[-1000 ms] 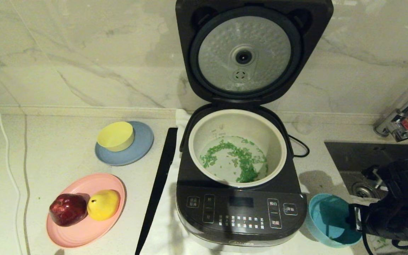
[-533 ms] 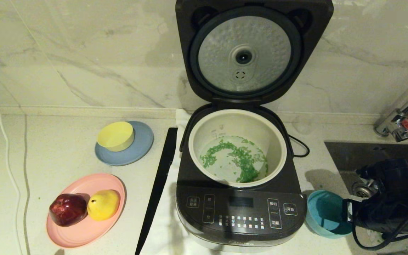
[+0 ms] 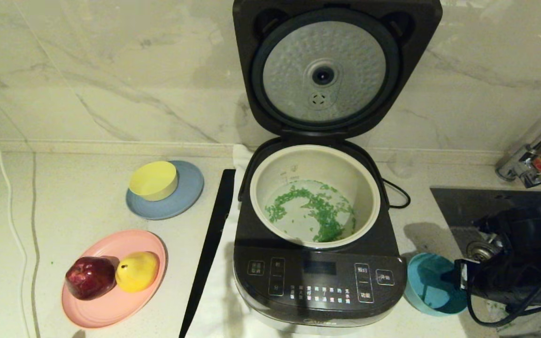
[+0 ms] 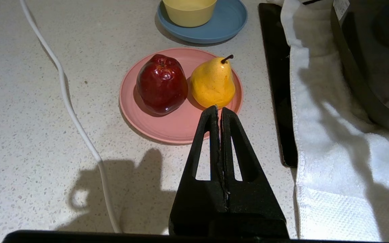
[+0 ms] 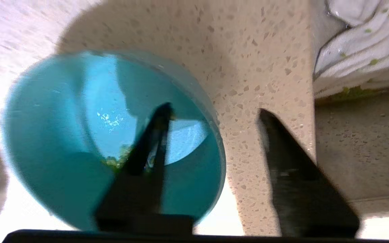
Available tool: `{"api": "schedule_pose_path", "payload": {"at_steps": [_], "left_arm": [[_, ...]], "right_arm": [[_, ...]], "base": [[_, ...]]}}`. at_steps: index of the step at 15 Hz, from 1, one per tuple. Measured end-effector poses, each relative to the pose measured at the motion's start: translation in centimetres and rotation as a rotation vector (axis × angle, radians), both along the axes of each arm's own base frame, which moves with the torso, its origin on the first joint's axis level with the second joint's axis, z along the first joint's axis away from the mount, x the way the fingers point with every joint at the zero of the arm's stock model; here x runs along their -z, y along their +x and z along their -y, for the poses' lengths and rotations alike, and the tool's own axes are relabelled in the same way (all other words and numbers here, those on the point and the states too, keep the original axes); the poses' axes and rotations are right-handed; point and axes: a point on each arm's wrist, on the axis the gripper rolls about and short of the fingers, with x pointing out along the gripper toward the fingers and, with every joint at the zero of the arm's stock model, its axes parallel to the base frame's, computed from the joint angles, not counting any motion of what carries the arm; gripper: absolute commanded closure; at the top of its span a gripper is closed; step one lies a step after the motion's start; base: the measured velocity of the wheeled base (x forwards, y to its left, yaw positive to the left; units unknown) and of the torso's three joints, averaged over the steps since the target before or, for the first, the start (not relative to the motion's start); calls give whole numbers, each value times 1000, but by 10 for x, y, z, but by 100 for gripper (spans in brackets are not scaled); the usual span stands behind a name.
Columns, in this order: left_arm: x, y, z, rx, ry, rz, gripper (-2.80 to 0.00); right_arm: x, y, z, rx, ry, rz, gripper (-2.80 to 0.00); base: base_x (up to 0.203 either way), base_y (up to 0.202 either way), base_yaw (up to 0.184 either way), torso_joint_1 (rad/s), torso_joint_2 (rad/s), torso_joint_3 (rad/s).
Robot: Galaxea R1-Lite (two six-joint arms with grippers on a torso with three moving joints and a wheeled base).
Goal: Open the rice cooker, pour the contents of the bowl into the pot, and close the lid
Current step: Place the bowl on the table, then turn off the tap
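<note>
right wrist view: teal bowl [image 5: 79, 141], nearly emptied, sits upright; right claw [image 5: 214, 118] released, straddling its rim.

Dim, yellowish indoor light from overhead, soft shadows on the speckled counter [image 3: 64, 197], crisp gripper-shaped shadow in the left wrist view, glare on the bowl [image 5: 79, 135] floor, motion blur across the right wrist view, head view sharp

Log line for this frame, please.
stage: pour done, lid open | pot: holds greens | bowl: on counter right of cooker | right gripper: open, straddling bowl rim | left gripper: shut, idle
</note>
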Motion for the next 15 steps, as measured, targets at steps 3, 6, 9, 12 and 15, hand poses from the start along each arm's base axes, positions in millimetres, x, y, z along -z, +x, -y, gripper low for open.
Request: {"api": "schedule_pose_path", "payload": {"at_steps": [3,6,9,12,15], "left_arm": [[0,0,0,0,0,0,0],[0,0,0,0,-1,0,0],[0,0,0,0,0,0,0],[0,0,0,0,0,0,0],[0,0,0,0,0,0,0]], "right_arm": [[-27,-14,6,26,13,96,0],[-57,-30,23,108,-5,163,0],[-74,-32,47,224,-60,221,0],[-77,-26,75,352,-109,241,0],[-70,-14,104,475,-159,281,0]], "base": [[0,0,0,0,0,0],[0,0,0,0,0,0],[0,0,0,0,0,0],[0,0,0,0,0,0],[0,0,0,0,0,0]]}}
